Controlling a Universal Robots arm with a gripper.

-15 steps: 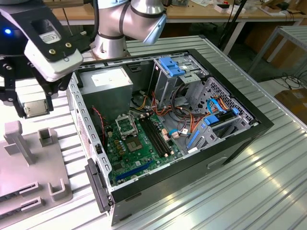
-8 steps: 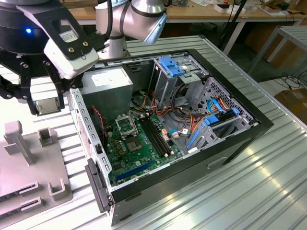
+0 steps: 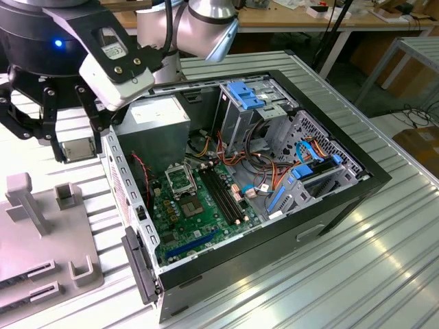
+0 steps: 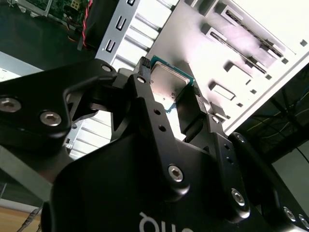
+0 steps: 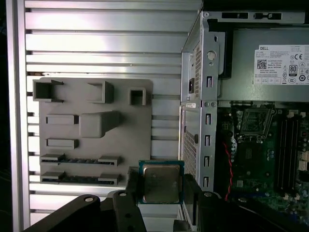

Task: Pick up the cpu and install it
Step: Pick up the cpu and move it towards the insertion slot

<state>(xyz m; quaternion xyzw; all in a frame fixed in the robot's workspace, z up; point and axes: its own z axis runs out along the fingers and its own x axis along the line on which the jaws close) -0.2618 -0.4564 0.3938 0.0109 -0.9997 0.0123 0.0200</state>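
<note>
My gripper [image 5: 161, 189] is shut on the cpu [image 5: 161, 182], a small flat square chip with a silver-grey metal top and a green edge, gripped on two opposite sides. In the second wrist view the cpu [image 4: 169, 79] sits between the black fingertips of the gripper [image 4: 167, 87]. The exterior view shows the gripper [image 3: 74, 149] holding the cpu [image 3: 77, 147] in the air, above the slatted table on the exterior view's left, outside the open computer case [image 3: 357, 199]. Inside the case, the empty socket frame [image 3: 180, 179] [image 5: 255, 121] lies on the green motherboard.
A grey fixture plate [image 3: 34, 253] [image 5: 96, 135] with holders lies on the slatted table beside the case. The case's metal side wall [image 5: 203, 121] stands between the gripper and the motherboard. The grey power-supply box [image 3: 159, 120] and long black memory slots [image 3: 223, 195] flank the socket.
</note>
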